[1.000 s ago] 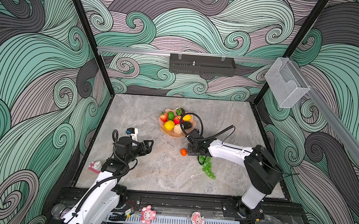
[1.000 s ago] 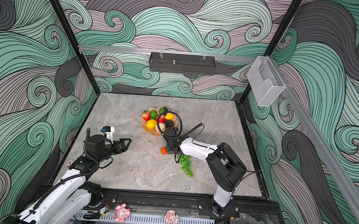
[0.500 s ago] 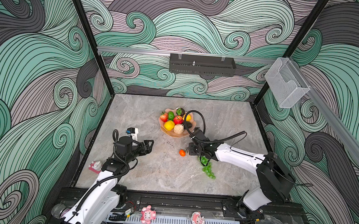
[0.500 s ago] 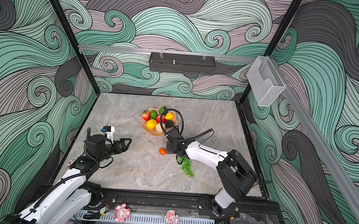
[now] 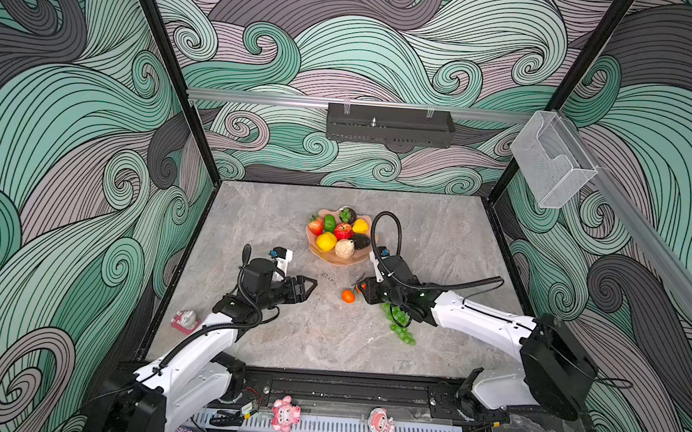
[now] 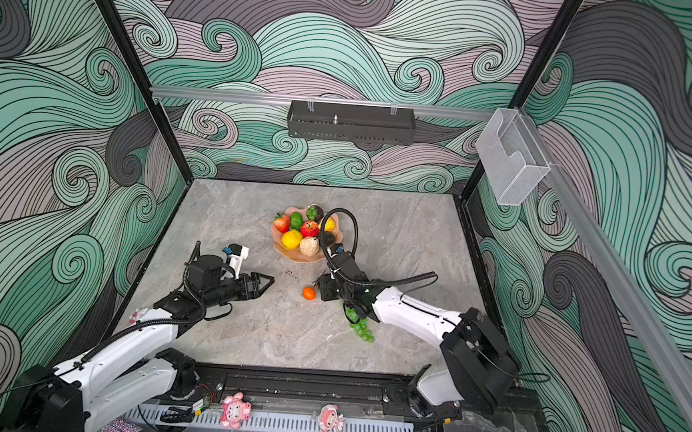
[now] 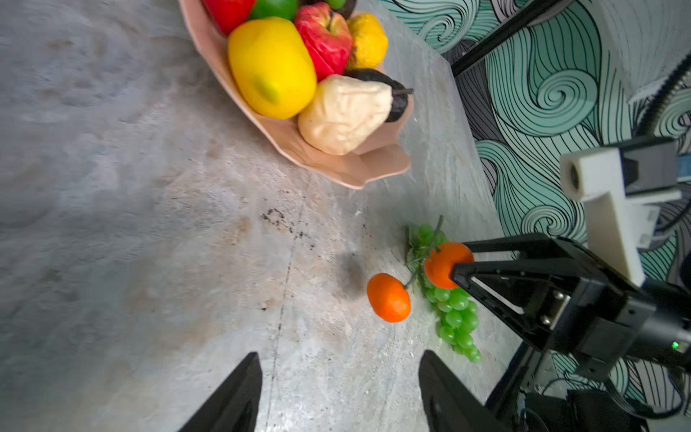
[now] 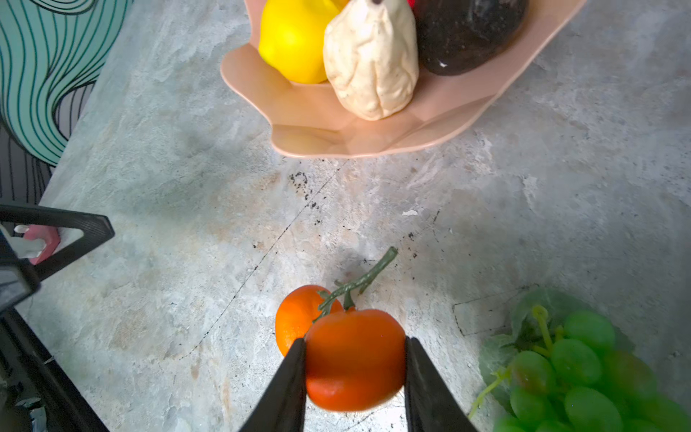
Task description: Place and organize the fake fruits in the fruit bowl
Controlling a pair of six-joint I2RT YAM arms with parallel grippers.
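- The right pincer (image 8: pixel 354 342) is clenched on an orange (image 8: pixel 355 362), which is squeezed from two sides.
- A second orange (image 8: pixel 295 321) is joined to it by a green stem (image 8: pixel 355 284) and is seen just beside it, on the side toward the left arm.
- A bunch of green grapes (image 5: pixel 401 331) is laid on the bench (image 5: pixel 285 338), partly under the right arm.
- The left pincer (image 7: pixel 338 359) is held released and empty above the bench, pointed toward the oranges.
- The bowl (image 5: pixel 335 260) is set beyond both pincers; a lemon (image 5: pixel 326 241), apple (image 5: pixel 343 231), pear (image 5: pixel 344 248) and avocado (image 5: pixel 361 241) are seen inside it among other fruits.
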